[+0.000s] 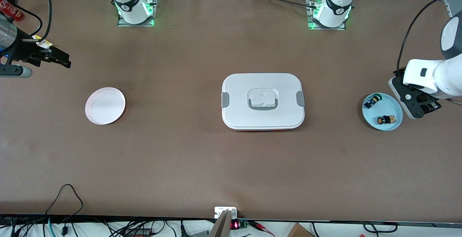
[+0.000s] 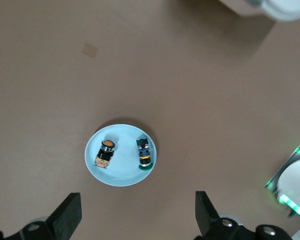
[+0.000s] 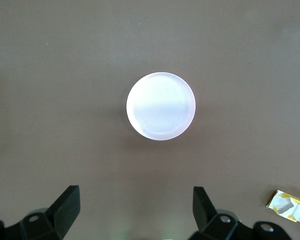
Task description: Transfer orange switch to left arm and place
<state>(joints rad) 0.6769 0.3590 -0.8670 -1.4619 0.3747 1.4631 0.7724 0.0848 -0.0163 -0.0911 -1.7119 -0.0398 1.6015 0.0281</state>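
The orange switch lies on its side in a light blue plate at the left arm's end of the table. It also shows in the left wrist view on that plate. My left gripper hangs open and empty in the air, off the plate's edge on the table-end side. The white box stands closed at the table's middle. My right gripper is open and empty in the air at the right arm's end.
A black switch with blue and green parts lies in the same blue plate. An empty pale pink plate sits toward the right arm's end. A yellow paper scrap lies near the right gripper.
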